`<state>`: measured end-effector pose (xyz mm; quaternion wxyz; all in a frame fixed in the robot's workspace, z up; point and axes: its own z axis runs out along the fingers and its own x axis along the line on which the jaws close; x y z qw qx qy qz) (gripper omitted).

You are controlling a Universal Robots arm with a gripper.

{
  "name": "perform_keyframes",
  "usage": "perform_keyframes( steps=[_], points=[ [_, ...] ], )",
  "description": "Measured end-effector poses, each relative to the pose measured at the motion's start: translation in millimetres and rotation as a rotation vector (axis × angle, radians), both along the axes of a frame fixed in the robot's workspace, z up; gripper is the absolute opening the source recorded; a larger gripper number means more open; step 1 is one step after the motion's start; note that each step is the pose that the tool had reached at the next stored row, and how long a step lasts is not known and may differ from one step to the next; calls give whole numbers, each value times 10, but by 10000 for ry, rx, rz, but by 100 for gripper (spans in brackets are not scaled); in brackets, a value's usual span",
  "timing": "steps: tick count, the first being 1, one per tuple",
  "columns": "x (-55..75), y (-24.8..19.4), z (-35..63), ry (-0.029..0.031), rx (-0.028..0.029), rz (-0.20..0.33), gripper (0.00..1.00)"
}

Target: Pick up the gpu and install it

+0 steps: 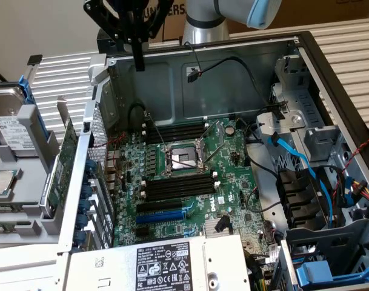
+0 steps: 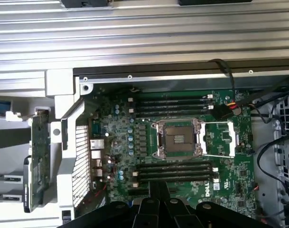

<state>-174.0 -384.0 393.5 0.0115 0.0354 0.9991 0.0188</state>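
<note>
Hanging high above the middle of the motherboard [image 1: 232, 179], the gripper [image 1: 139, 63] is clenched, its black fingers pressed together into one narrow bar and touching nothing. The gpu [image 1: 64, 160] stands on its edge beside the motherboard, on the exterior view's left, just outside the perforated case wall [image 1: 99, 151] and well apart from the gripper. It sits against a grey plastic rack [image 1: 33, 145]. A hard drive [image 1: 11, 124] lies there too, farther from the motherboard than the card.
</note>
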Motion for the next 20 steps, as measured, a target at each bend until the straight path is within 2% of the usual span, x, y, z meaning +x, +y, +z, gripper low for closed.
perform_keyframes(
  steps=[20],
  points=[
    [-914, 0, 0, -92, 1, 1, 11]
  ],
)
